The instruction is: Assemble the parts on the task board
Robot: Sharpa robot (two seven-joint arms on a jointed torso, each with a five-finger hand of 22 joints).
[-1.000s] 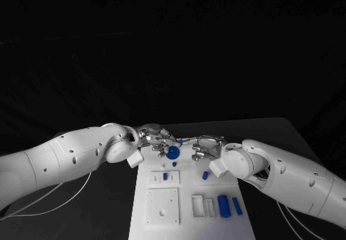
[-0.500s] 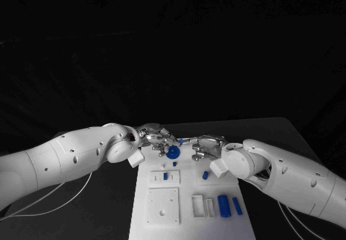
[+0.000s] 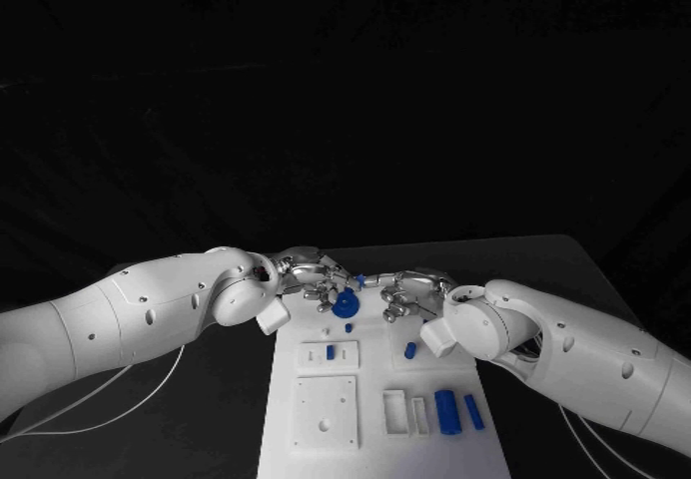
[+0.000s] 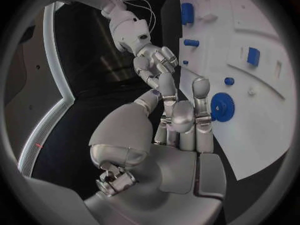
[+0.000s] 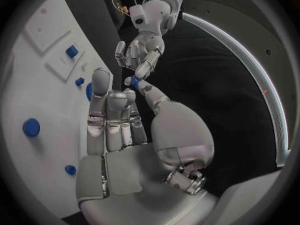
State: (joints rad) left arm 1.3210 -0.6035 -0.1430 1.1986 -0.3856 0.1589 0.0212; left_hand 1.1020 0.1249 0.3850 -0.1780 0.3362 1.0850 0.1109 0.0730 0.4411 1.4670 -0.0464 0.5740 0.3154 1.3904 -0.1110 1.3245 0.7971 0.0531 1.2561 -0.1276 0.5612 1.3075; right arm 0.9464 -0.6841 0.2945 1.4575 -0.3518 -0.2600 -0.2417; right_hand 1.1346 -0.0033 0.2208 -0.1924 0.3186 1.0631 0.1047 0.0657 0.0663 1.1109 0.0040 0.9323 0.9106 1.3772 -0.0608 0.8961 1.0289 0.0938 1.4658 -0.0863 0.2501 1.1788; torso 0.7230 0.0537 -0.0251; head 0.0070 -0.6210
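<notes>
Both hands met over the far end of the board, seemingly passing a small part between them.

Nearest lay the board's (image 3: 377,439) recessed plates, with two blue bars (image 3: 456,410) side by side at its right edge; beyond them a small peg (image 3: 410,349) and a stud (image 3: 330,351) sat mid-board. Farther on, the blue gear (image 3: 345,305) sat flat on the board beside the left hand (image 3: 312,279). The right hand (image 3: 407,291) was opening to let go of a small blue part (image 5: 134,80) at its fingertips, the left hand's fingers touching or nearly touching it; whether the left hand grasped it could not be told. The step appeared to be a handover or regrasp; next, the part would likely need a firm hold and alignment over its seat.
</notes>
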